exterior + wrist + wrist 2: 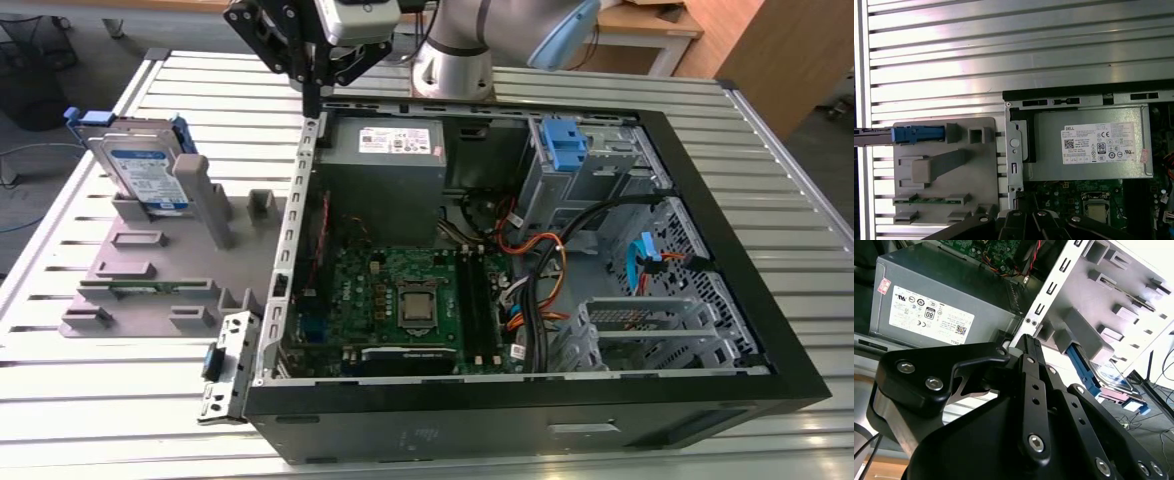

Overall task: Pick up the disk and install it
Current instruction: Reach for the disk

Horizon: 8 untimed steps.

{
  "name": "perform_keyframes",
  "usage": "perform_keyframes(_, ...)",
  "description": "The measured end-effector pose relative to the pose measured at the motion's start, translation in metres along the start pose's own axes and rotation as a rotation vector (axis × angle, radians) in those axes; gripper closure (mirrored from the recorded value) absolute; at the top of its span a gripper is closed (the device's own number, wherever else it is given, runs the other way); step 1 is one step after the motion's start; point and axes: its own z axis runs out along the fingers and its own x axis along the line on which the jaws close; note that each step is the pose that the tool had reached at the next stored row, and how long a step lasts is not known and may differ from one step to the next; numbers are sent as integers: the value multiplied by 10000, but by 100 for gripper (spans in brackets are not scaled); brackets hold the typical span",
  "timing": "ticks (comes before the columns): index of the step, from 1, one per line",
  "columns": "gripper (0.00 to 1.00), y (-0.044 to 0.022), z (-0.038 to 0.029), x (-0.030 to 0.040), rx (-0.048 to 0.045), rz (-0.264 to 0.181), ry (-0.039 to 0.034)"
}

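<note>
One gripper (316,100) hangs at corner of one open computer case (467,425), just beside one grey power supply (387,150). Fingers closed tip to tip, nothing held. One disk (140,168) stands on edge in one grey fixture (187,262) on slatted table (107,400), outside case toward exterior view's left, well apart from gripper. In first wrist view disk is seen edge-on, blue carrier (916,134) toward case. Inside case: one motherboard (387,290), one blue latch (567,145) on drive cage. One green circuit strip (144,290) lies in fixture slot.
</note>
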Motion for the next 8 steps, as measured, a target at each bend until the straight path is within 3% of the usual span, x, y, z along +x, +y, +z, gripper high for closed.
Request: perform_keyframes(8, 89, -2, 2, 20, 1, 0, 0)
